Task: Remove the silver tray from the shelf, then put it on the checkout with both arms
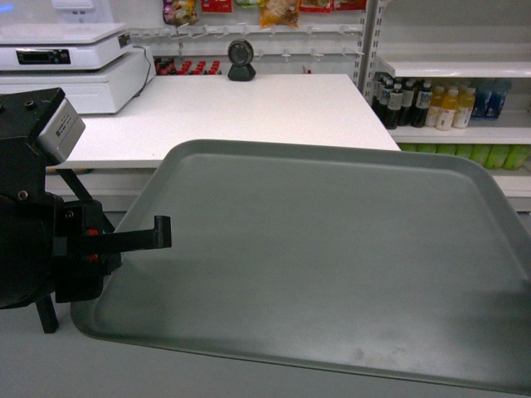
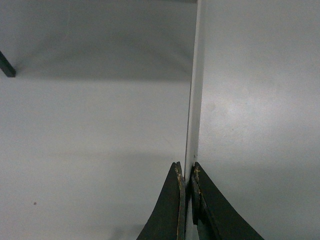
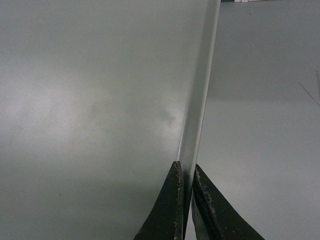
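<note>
The silver tray (image 1: 332, 257) is right under our camera and fills the lower part of the frame. It is up in the air, in front of the checkout (image 1: 249, 112). At the left edge, our left gripper (image 2: 187, 197) pinches the tray's thin rim between its two black fingers. Our right gripper (image 3: 185, 200) squeezes the rim on the other side, but we see this only from the wrist camera. A white scale (image 1: 66, 62) sits at the upper left. Drink bottles (image 1: 440, 104) stand on the shelf (image 1: 456, 68) at the upper right.
</note>
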